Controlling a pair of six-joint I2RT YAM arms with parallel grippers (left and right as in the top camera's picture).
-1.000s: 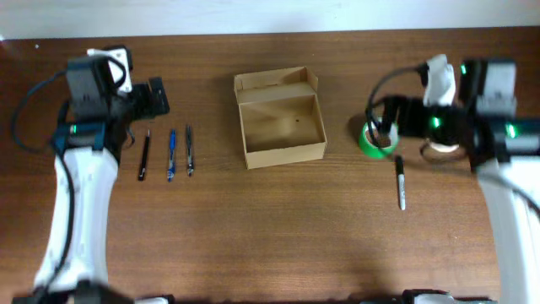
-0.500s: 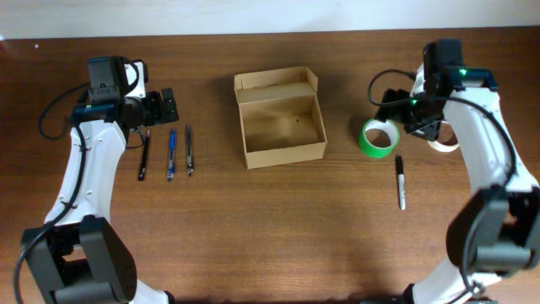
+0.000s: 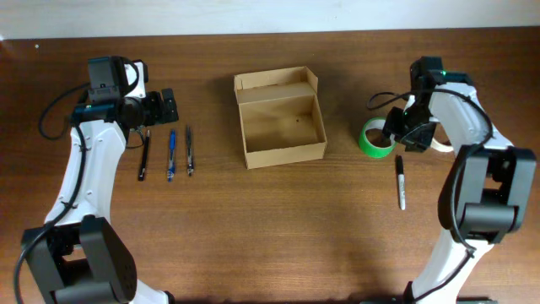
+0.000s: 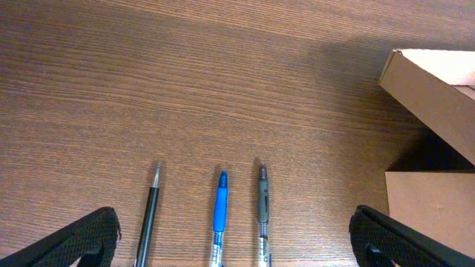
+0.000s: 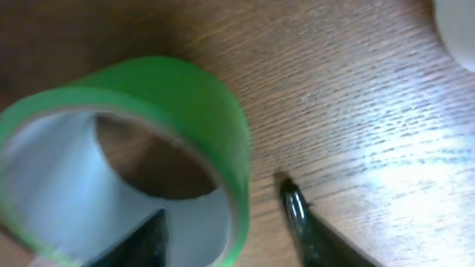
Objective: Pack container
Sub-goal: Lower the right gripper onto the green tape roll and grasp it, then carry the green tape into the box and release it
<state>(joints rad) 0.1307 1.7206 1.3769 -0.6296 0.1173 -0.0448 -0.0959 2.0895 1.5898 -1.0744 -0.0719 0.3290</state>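
The container, a tan cardboard box with its flap lid folded back, stands open and empty at the table's centre; its corner shows in the left wrist view. A green tape roll lies just right of it. My right gripper is down at the roll's right side. In the right wrist view the roll has one finger inside its ring and the other finger outside, a strip of wood still showing between that finger and the wall. My left gripper hangs wide open above three pens.
A black pen, a blue pen and a grey pen lie side by side left of the box. A black marker lies in front of the green roll. A white tape roll sits under the right arm.
The right arm has come in over the green roll and its jaws have narrowed across the roll's wall. The left arm has come down with its jaws wide.
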